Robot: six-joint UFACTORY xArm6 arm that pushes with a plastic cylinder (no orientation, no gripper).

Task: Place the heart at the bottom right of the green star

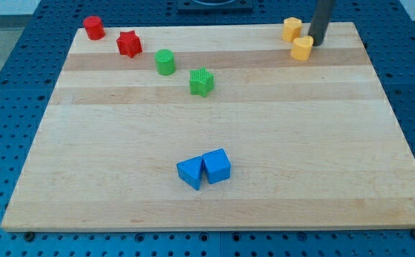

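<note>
A yellow heart (302, 48) lies near the board's top right. My tip (315, 43) is just to its right and slightly above, touching or almost touching it. The green star (201, 82) sits left of centre in the upper half, far to the left of the heart. A second yellow block (291, 28), shape unclear, lies just up-left of the heart.
A green cylinder (166, 62) lies up-left of the star. A red star (128, 43) and a red cylinder (93, 28) sit at the top left. Two blue blocks (190, 173) (217, 166) touch each other at the lower centre. The wooden board (336, 157) rests on a blue perforated table.
</note>
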